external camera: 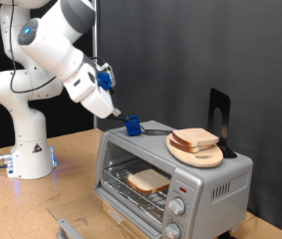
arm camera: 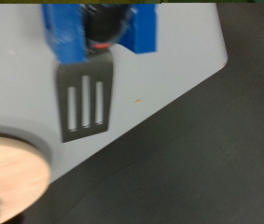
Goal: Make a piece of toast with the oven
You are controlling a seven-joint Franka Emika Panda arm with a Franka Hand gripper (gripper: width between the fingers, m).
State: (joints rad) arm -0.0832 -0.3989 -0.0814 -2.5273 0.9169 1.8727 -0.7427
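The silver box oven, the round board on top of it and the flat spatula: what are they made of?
The silver-grey box-shaped toaster oven looks like brushed metal, with a dull even sheen. The round light board seems to be wood: pale tan, matte, thick-edged. The slotted dark-grey spatula on the oven looks like thin metal, possibly plastic.

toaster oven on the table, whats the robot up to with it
The open gripper is above a spatula lying on top of the oven. The oven door is down, and one slice of bread lies on the rack inside. A round wooden board sits on the oven's top with more bread on it, apart from the spatula blade.
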